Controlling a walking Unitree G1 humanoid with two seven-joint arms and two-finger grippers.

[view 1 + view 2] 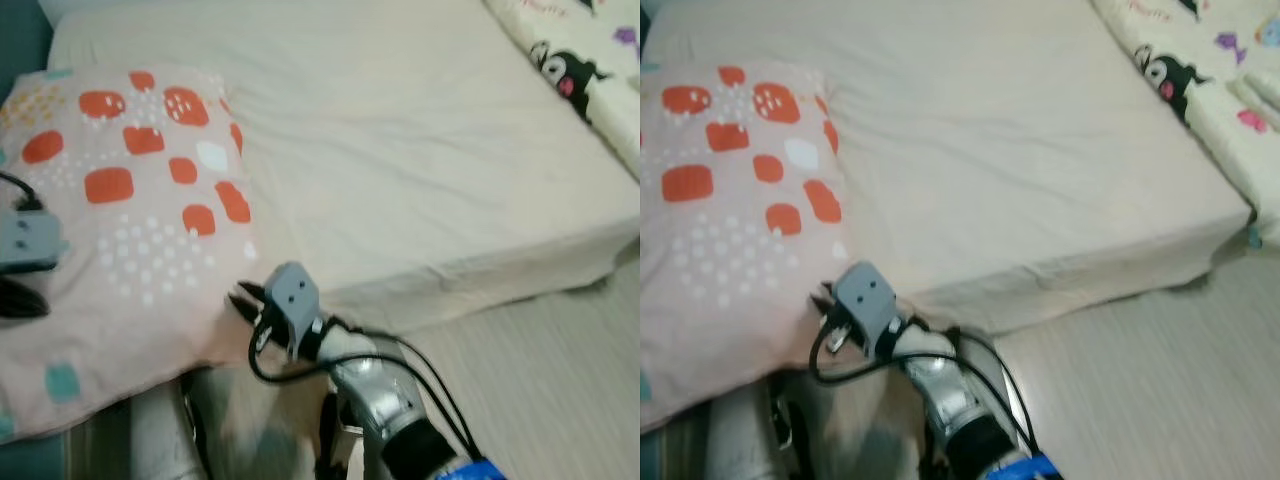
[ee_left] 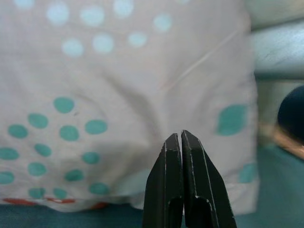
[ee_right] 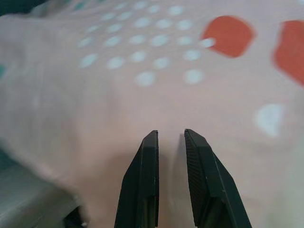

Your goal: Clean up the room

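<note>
At the near left corner of the bed [image 1: 400, 150], a pink pillow [image 1: 130, 230] with orange patches and pale dots is seen lying partly on the cream sheet and partly overhanging the mattress edge. The right pincer [image 1: 250, 300] is placed at the pillow's lower right edge, with its grey wrist block and black cables trailing back along the silver arm. In the right wrist view, the two black fingers [image 3: 142, 185] are shown slightly spread, a narrow gap being left between them, and the pillow fabric [image 3: 156, 80] is seen just past their tips; whether cloth is caught between them cannot be told. The left pincer [image 1: 18, 300] is found at the pillow's left side, at the edge of the head view. In the left wrist view its fingers [image 2: 183, 190] are pressed together with no gap, and the pillow's teal-dotted upper side is seen beyond them; a pinch on the fabric cannot be confirmed. A cream blanket [image 1: 585, 60] printed with a black cartoon figure is laid along the right side of the bed. Pale wood-grain floor [image 1: 540, 370] is visible beside the bed at the lower right. The head views are somewhat blurred.
</note>
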